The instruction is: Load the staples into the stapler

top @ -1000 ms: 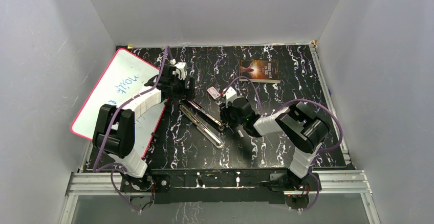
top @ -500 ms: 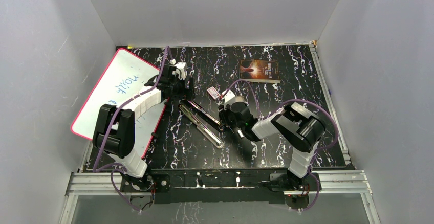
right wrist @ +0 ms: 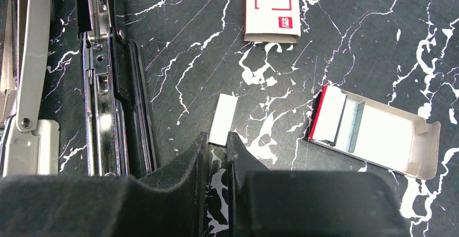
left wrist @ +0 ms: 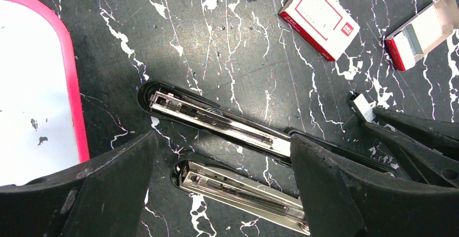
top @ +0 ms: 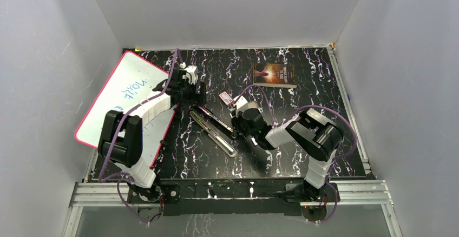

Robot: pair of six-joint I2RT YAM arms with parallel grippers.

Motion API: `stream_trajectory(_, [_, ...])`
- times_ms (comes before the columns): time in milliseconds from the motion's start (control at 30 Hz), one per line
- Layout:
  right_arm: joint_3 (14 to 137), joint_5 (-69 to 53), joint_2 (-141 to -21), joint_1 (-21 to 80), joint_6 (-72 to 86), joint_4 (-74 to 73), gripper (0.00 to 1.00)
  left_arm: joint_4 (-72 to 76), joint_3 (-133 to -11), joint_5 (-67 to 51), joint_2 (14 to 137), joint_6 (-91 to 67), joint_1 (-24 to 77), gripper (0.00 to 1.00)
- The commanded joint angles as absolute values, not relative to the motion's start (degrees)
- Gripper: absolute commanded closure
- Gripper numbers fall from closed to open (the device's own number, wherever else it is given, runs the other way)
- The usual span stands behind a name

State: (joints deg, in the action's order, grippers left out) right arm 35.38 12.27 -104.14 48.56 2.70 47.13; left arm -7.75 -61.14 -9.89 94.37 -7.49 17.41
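Note:
Two staplers lie swung open on the black marbled table: a black one and a silver one (left wrist: 238,193) lie side by side. My left gripper (left wrist: 222,188) is open, with its fingers straddling the black stapler's far end, just above it. My right gripper (right wrist: 217,137) is shut on the near end of a short silvery-white staples strip (right wrist: 223,119), low over the table right of the black stapler's hinge end (right wrist: 103,112). The strip also shows in the left wrist view (left wrist: 361,108).
A closed red-and-white staple box (right wrist: 270,4) and an open box with staples inside (right wrist: 373,134) lie just beyond the strip. A pink-rimmed whiteboard (top: 122,93) lies on the left and a book (top: 274,75) at the back.
My right arm's elbow has shifted slightly left, and its gripper has stayed by the black stapler. My left arm has not moved.

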Motion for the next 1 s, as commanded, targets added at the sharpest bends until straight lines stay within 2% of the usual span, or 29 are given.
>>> stream_trajectory(0, [33.82, 12.17, -107.73, 48.93, 1.40, 35.51, 0.91, -8.15, -63.15, -10.30, 93.50, -7.21, 17.27, 0.09])
stream_trajectory(167, [34.01, 12.00, -107.38, 48.92, 1.49, 35.59, 1.00, -8.18, -63.19, -10.27, 93.63, -7.26, 17.23, 0.09])
stream_trajectory(967, [37.54, 10.65, -89.53, 47.45, -0.68, 29.84, 1.00, -8.26, -63.28, -10.37, 93.40, -7.25, 17.27, 0.09])
